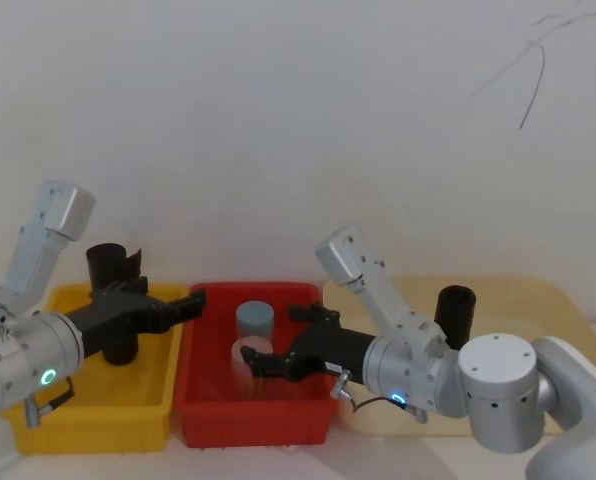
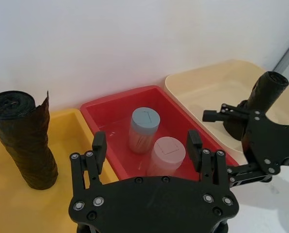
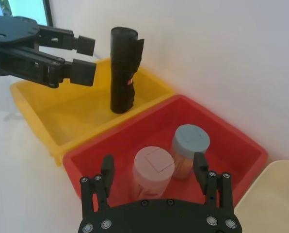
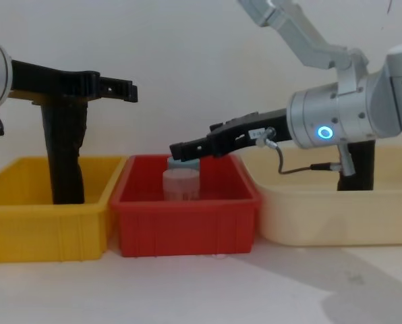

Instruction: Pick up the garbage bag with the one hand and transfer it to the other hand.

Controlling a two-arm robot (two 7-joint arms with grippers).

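My right gripper (image 1: 268,334) hangs spread and empty over the lidded jars (image 1: 255,318) in the red bin (image 1: 253,418), my left gripper (image 1: 190,305) gapes empty above the yellow bin (image 1: 88,425) near the ragged black roll (image 1: 113,262), and farther back the garbage bag (image 1: 455,305) stands upright in the beige bin (image 1: 523,297) behind my right arm.

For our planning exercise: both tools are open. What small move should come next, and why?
Probably carry the left tool rightward toward the bag: it hangs open above the yellow bin's edge, while the bag stands untouched in the beige tray, beyond the right tool over the red bin.
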